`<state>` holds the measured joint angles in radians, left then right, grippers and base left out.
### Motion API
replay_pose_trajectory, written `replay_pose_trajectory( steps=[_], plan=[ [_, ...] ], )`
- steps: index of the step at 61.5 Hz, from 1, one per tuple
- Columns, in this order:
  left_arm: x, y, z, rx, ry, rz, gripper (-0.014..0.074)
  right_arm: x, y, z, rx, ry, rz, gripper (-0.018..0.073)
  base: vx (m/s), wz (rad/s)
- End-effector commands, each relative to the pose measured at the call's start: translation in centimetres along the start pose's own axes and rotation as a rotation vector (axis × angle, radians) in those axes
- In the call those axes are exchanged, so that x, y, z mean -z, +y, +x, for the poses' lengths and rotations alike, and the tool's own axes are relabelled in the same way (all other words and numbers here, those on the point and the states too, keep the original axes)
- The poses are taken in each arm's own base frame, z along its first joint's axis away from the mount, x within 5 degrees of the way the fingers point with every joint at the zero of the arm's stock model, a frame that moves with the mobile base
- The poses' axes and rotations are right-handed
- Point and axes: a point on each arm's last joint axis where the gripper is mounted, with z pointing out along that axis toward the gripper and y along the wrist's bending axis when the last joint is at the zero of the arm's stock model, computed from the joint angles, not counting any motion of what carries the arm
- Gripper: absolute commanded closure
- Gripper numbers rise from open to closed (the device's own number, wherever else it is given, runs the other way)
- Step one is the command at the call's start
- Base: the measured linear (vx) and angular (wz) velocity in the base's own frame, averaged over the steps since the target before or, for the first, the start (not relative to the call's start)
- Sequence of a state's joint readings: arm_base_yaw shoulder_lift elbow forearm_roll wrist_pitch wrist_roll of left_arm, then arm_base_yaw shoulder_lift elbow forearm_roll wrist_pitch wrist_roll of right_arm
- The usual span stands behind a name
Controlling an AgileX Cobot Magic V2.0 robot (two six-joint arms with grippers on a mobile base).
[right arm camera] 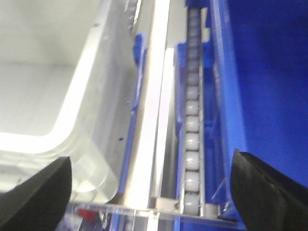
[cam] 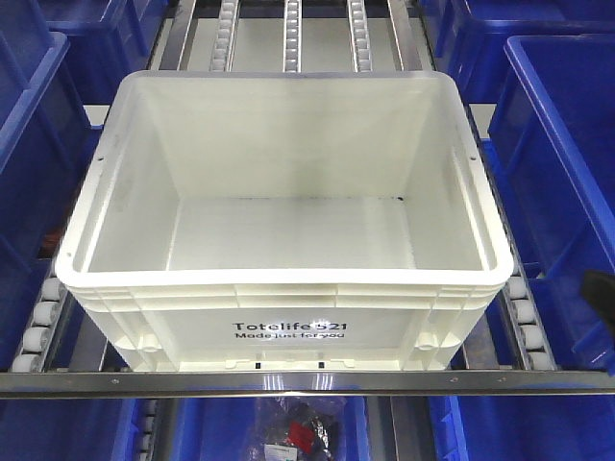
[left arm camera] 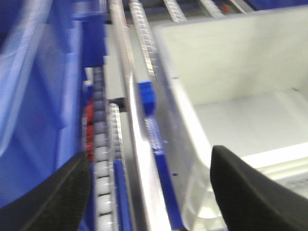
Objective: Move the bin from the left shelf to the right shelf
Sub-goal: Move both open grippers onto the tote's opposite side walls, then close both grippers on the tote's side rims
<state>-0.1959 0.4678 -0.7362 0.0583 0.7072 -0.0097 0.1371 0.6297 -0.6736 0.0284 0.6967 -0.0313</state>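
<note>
The white bin [cam: 154, 322] is sitting empty on the roller shelf, its printed front wall facing you and its base resting just behind the front rail [cam: 307, 381], while blue bins [cam: 567, 144] are crowding it on both sides. You are holding the left claw [left arm camera: 150, 153] spread wide: one of its black fingers [left arm camera: 53, 202] is hanging over the roller track [left arm camera: 101, 159], the other is showing in front of the white bin [left arm camera: 231, 57], and the tote's left wall and a steel shelf rail [left arm camera: 139, 159] are running up between them, though blur is hiding how near the pads are to the plastic. You are keeping the right claw [right arm camera: 150, 157] even wider, with the near right corner of the white bin [right arm camera: 103, 110] lying toward its inner finger and another roller track [right arm camera: 192, 144] and a blue bin [right arm camera: 269, 72] lying toward its outer one; neither claw is gripping anything. Judging from the bare interior, the tote is likely going to feel light but bulky, stiff enough to keep its shape, and slick on its smooth walls. The ribbed rim is looking like the best purchase, so you would probably be pinching it on opposite sides, one claw each, and keeping the load level.
</note>
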Motion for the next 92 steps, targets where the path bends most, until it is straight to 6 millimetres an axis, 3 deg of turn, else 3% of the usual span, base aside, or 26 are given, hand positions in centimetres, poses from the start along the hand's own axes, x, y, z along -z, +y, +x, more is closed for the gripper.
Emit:
replay_pose_trajectory(
  steps=[1,16,30,43,54,70,92],
  plan=[
    [-0.3,-0.5,-2.6,-0.031,-0.051,0.060,0.0089,-0.1,0.7,-2.6,0.053,-0.020,-0.041,-0.0078,0.00,0.00],
    [-4.5,-1.7,-4.9,-0.084,0.104,0.116,0.0089,-3.6,2.3,-6.5,0.120,0.199,-0.060,-0.0062,0.00,0.00],
    [-11.0,-2.6,-5.7,-0.026,0.291,0.108,0.0089,-7.1,2.8,-9.7,0.052,0.286,-0.022,-0.0048,0.00,0.00],
    [-16.7,-3.2,-6.0,0.068,0.424,0.057,0.0089,-10.1,3.3,-11.2,0.011,0.319,-0.014,-0.0032,0.00,0.00],
    [-20.2,-3.5,-6.6,0.094,0.481,0.012,0.0089,-12.3,3.7,-11.6,0.001,0.347,-0.009,-0.0032,0.00,0.00],
    [-23.6,-3.8,-7.7,0.083,0.562,-0.012,0.0089,-15.6,3.7,-12.6,-0.055,0.386,0.013,-0.0032,0.00,0.00],
    [-27.0,-2.7,-7.0,0.110,0.638,-0.087,0.0089,-18.8,4.1,-13.9,-0.033,0.475,0.037,-0.0032,0.00,0.00]
  ],
)
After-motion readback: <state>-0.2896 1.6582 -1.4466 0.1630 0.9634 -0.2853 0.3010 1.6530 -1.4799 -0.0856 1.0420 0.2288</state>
